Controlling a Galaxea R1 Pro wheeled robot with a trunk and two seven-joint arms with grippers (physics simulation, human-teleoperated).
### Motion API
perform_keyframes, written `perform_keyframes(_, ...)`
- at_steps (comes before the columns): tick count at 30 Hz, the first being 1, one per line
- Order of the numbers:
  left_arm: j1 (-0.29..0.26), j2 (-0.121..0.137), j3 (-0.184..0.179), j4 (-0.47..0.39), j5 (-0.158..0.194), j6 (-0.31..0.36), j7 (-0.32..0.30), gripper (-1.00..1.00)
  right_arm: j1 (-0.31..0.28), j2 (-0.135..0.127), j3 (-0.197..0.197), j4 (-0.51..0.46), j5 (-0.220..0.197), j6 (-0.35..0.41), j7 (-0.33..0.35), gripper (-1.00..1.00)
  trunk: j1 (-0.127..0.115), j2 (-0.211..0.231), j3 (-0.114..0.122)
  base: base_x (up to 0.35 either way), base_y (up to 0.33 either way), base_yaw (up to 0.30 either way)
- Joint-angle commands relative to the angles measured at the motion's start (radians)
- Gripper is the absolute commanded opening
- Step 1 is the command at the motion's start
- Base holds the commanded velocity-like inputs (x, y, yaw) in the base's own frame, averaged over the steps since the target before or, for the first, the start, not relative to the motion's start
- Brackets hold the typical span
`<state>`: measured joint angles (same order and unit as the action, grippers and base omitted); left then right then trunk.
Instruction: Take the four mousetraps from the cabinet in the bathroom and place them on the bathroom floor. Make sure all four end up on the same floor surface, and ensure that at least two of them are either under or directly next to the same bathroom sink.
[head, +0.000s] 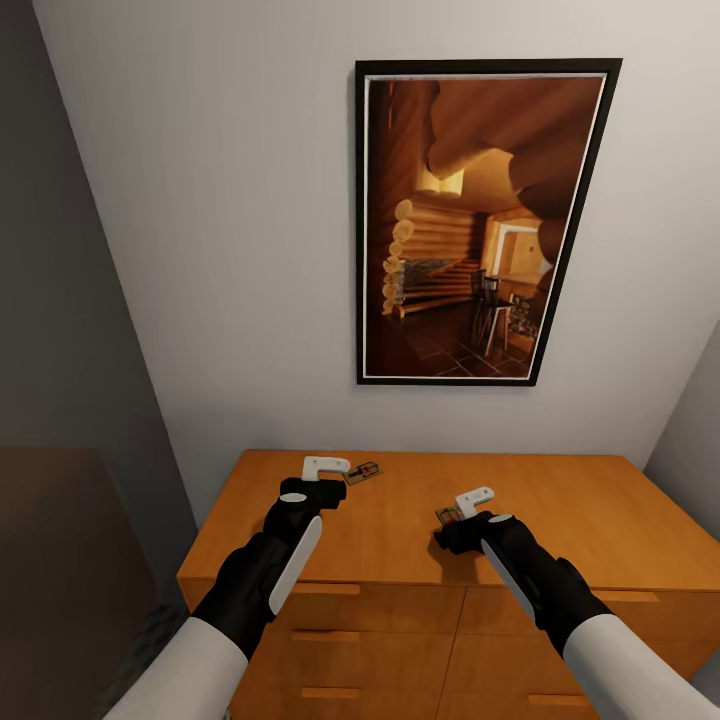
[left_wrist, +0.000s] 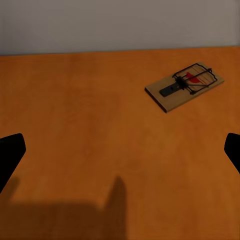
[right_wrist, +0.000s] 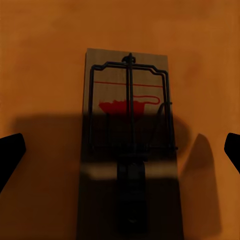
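In the head view, both arms reach over the smooth top of the low orange-brown wooden cabinet (head: 580, 510). A flat tan mousetrap (head: 364, 472) lies just past the left gripper (head: 330, 478), another beneath the right gripper (head: 462, 512).

The left wrist view shows wide-spread, empty fingers, its trap (left_wrist: 184, 86) ahead and off-centre.

The right wrist view shows open, empty fingers straddling the second mousetrap (right_wrist: 129, 145). The pickup step seems underway; next, descend and close. No drawer is open.
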<state>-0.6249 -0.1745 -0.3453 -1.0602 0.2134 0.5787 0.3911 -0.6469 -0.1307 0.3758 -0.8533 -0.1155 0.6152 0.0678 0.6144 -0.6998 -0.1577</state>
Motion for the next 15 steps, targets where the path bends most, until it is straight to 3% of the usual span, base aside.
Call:
perform_keyframes(1,-0.001,0.000,-0.001,-0.001,0.011,0.003,0.009,1.00,0.000,-0.002,0.004,0.045,-0.012,0.005,-0.003,1.00,0.000,-0.001,-0.002,0.000,0.000,0.000)
perform_keyframes(15,-0.001,0.000,-0.001,-0.001,0.011,0.003,0.009,1.00,0.000,-0.003,0.002,0.075,-0.010,0.003,-0.003,1.00,0.000,-0.001,-0.002,0.000,0.000,0.000)
